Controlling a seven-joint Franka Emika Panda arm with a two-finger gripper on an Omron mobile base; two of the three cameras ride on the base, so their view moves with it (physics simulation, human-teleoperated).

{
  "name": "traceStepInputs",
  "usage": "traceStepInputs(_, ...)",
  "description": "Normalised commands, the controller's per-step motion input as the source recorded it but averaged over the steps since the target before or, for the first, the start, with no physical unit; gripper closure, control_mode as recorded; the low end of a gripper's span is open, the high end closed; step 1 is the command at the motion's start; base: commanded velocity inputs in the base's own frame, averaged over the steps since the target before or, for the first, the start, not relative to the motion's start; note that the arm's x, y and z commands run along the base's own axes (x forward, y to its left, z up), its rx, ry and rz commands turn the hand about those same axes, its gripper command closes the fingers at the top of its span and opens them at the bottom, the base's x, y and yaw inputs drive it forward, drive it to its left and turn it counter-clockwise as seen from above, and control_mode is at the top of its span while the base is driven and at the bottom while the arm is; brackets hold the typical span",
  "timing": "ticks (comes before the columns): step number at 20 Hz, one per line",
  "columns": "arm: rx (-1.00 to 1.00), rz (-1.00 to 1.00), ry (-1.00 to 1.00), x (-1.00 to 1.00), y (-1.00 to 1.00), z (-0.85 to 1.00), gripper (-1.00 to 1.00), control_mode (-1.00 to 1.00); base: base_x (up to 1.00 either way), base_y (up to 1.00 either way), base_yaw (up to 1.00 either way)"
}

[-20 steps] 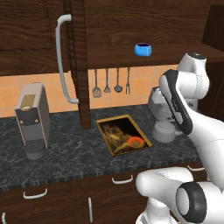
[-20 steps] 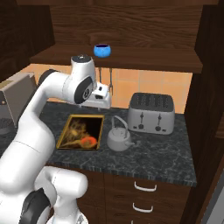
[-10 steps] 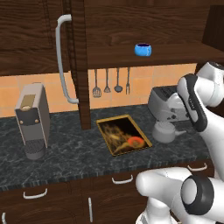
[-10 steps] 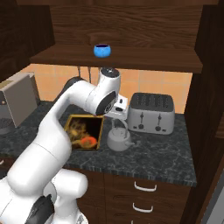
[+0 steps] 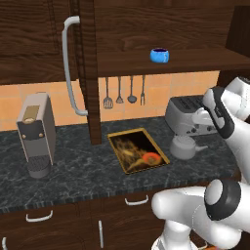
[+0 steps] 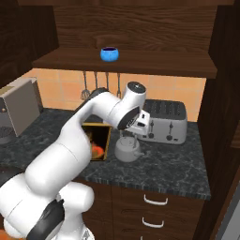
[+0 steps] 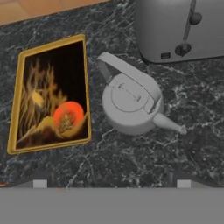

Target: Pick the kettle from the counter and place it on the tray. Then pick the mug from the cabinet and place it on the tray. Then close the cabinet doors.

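Gripper (image 6: pixel 131 135) above the kettle (image 7: pixel 131 105), jaws spread wide, holding nothing; fingertips (image 7: pixel 40 183) barely visible at the hand view's lower edge, so exact clearance is uncertain. Kettle sits on the counter (image 7: pixel 131 162), just beside the tray (image 7: pixel 51 92) and apart from it, toaster (image 7: pixel 179 26) close behind. Tray holds nothing yet. Farther up, the mug (image 6: pixel 109 53) waits on the cabinet (image 6: pixel 126 63) shelf; a cabinet door (image 5: pixel 90 68) stands open. Judgement: the first pick is only being approached; both placements and the door closing remain.
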Motion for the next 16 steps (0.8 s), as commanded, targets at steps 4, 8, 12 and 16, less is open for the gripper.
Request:
traceStepInputs(4,0.0,0.0,0.01,0.48,-0.12,-0.29,-1.0,-1.0,0.0,0.0,0.0)
traceStepInputs(8,0.0,0.0,0.05,0.46,-0.03,-0.29,-1.0,-1.0,0.0,0.0,0.0)
traceStepInputs(12,0.0,0.0,0.07,0.43,-0.06,-0.31,-1.0,-1.0,0.0,0.0,0.0)
traceStepInputs(16,0.0,0.0,0.06,0.22,-0.05,-0.22,-1.0,-1.0,0.0,0.0,0.0)
